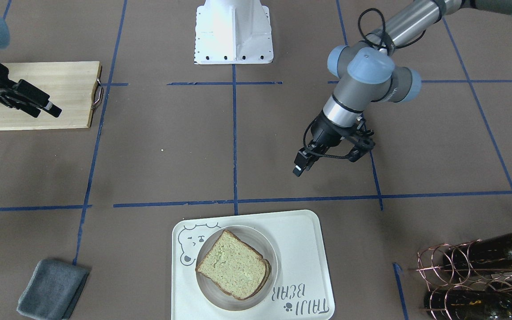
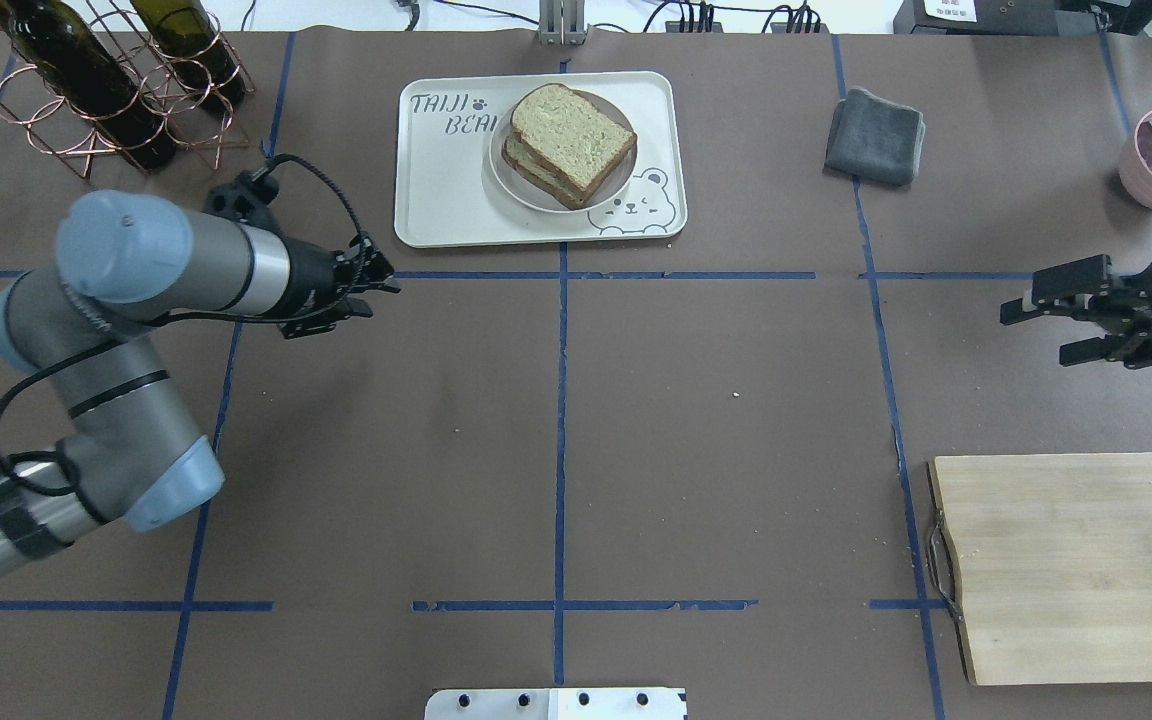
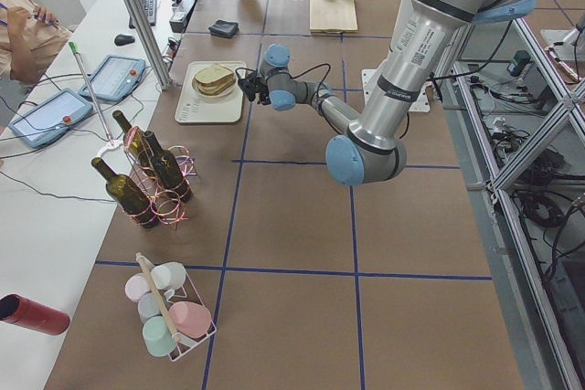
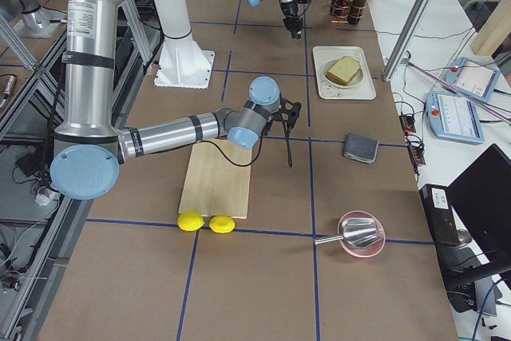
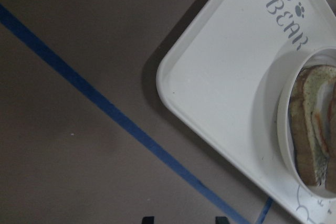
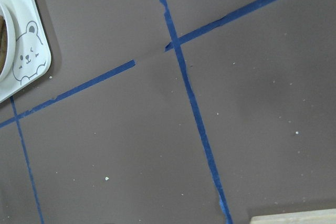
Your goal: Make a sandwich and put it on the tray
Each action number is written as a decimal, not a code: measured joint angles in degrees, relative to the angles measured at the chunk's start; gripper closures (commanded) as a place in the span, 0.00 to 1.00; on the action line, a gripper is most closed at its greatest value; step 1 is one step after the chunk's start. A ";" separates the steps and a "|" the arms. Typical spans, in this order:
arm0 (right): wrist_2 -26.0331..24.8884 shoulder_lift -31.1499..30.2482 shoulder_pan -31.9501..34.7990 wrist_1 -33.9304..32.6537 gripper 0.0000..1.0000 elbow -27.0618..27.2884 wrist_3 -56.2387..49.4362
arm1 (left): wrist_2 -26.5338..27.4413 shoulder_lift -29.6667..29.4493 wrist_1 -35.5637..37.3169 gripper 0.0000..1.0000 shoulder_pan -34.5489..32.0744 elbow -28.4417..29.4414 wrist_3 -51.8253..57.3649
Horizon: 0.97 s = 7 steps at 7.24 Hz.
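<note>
The sandwich (image 2: 571, 135) lies on a small round white dish (image 1: 220, 298) on the cream tray (image 2: 446, 190) with the bear drawing, at the table's far middle. It also shows in the front view (image 1: 234, 266) and the left wrist view (image 5: 310, 129). The top slice sits a little askew over the lower one. My left gripper (image 2: 381, 290) is open and empty, above the table just short of the tray's near left corner. My right gripper (image 2: 1041, 330) is open and empty, far right, near the cutting board (image 2: 1076, 560).
A folded grey cloth (image 2: 876, 135) lies right of the tray. A copper wine rack with dark bottles (image 2: 116, 90) stands at the far left. A pink bowl (image 2: 1151, 155) is at the far right. Two lemons (image 4: 207, 221) lie by the board's end.
</note>
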 measured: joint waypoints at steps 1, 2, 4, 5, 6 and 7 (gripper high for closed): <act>2.45 -0.03 3.85 -0.09 0.00 -3.41 -6.49 | -1.60 7.86 -0.99 0.49 -1.92 -4.64 9.13; 3.61 -0.05 6.83 -0.39 0.00 -6.35 -12.75 | -5.12 14.38 -2.33 0.49 -5.80 -7.08 18.49; 3.97 0.17 12.39 -7.09 0.00 -9.38 -27.81 | -13.56 24.09 -3.25 0.49 -18.73 -8.21 42.84; 3.48 0.34 15.08 -13.05 0.00 -9.63 -36.98 | -17.99 27.11 -1.84 0.49 -27.51 -7.69 57.72; 2.05 0.41 17.64 -19.87 0.00 -9.66 -47.27 | -21.18 28.37 2.33 0.49 -35.94 -7.00 72.32; 0.31 0.49 20.07 -26.84 0.00 -9.66 -56.96 | -22.49 28.60 8.44 0.49 -42.38 -6.68 84.77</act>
